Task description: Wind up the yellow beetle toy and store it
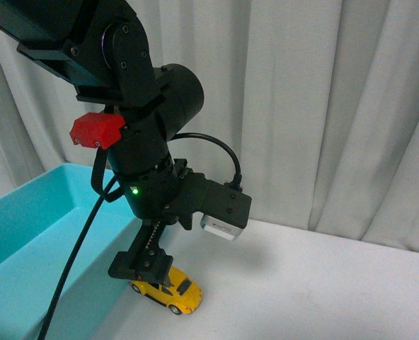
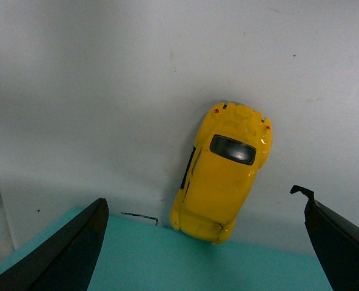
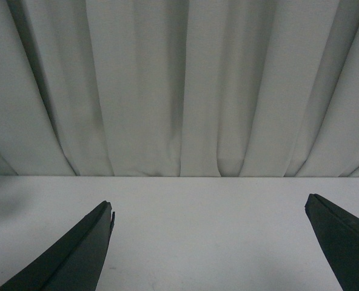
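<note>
One yellow beetle toy (image 1: 168, 289) found at lower centre of front view, on white table (image 1: 323, 283) just beside teal bin (image 1: 25, 219). Left gripper (image 1: 142, 265) poised above it, jaws spread wide, gripping nothing. Right gripper (image 3: 210, 209) jaws equally wide, empty, facing grey curtain (image 3: 179, 91).

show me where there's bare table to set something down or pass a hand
Bare: the white table right of the yellow beetle toy, out to the curtain. Crowded: the strip beside the teal bin, where the open left claw hangs over the toy.
</note>
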Available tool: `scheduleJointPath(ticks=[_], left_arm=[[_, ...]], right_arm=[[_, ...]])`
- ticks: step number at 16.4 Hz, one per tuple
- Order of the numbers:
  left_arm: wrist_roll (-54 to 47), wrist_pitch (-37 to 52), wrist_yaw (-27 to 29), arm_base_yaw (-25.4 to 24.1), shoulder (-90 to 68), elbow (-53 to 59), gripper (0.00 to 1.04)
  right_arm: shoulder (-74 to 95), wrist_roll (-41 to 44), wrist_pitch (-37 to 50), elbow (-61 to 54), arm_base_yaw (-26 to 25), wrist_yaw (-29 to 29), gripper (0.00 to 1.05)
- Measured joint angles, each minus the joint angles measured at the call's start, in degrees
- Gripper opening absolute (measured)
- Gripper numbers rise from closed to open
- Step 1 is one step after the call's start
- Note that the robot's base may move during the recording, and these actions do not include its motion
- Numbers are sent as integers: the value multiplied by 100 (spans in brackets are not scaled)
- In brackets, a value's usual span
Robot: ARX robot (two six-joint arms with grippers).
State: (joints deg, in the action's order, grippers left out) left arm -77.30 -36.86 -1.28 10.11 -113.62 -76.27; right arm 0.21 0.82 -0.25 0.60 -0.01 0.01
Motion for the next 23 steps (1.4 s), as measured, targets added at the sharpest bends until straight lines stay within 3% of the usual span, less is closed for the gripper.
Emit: scheduleJointPath(ticks=[5, 10, 15, 19, 23], left_arm=[[-608, 446, 455, -63, -573, 299, 98], [-675, 538, 448, -122, -872, 157, 98], [-258, 616, 581, -142, -949, 85, 44], [-306, 232, 352, -98, -942, -15, 41], [417, -734, -964, 31, -236, -455, 41]], right_arm=[[0, 0, 0, 2, 0, 0, 98], [0, 0, -2, 2, 0, 0, 98], [0, 0, 0, 0, 0, 0, 98], [0, 0, 0, 2, 0, 0, 98], [0, 0, 0, 2, 0, 0, 98]])
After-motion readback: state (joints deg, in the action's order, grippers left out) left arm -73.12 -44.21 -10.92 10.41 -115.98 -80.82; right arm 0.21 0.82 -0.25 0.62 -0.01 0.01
